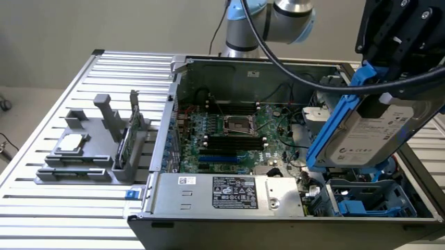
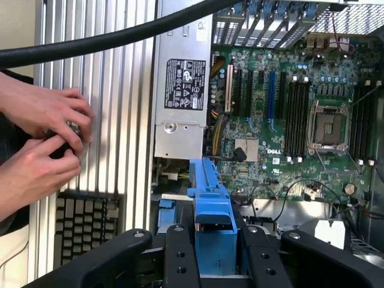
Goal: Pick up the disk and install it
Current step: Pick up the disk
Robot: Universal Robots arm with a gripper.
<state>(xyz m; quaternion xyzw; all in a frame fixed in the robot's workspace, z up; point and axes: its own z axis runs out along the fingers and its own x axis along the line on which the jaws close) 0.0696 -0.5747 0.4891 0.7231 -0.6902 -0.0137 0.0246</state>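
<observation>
Here we see the gripper clamped on the disk, its black fingers closed on either side of the blue plastic carrier that frames the silver-grey drive. In the exterior view the disk hangs at about three o'clock, steeply tilted with its white label facing the camera. It is lifted above the open computer case, whose motherboard sits at the middle of that view. Just under the disk, at about five o'clock, is the blue drive bay; we cannot tell whether the disk's lower end touches anything inside the case. The power supply, with its black label, lies along the case's near edge at six o'clock. At nine o'clock, well apart from the disk, a grey fixture on the slatted metal table holds a flat silver chip and an upright green circuit card. In the wrist view a person's two hands meet beside the slatted table, just by a black keyboard, and a thick black cable crosses the scene.
</observation>
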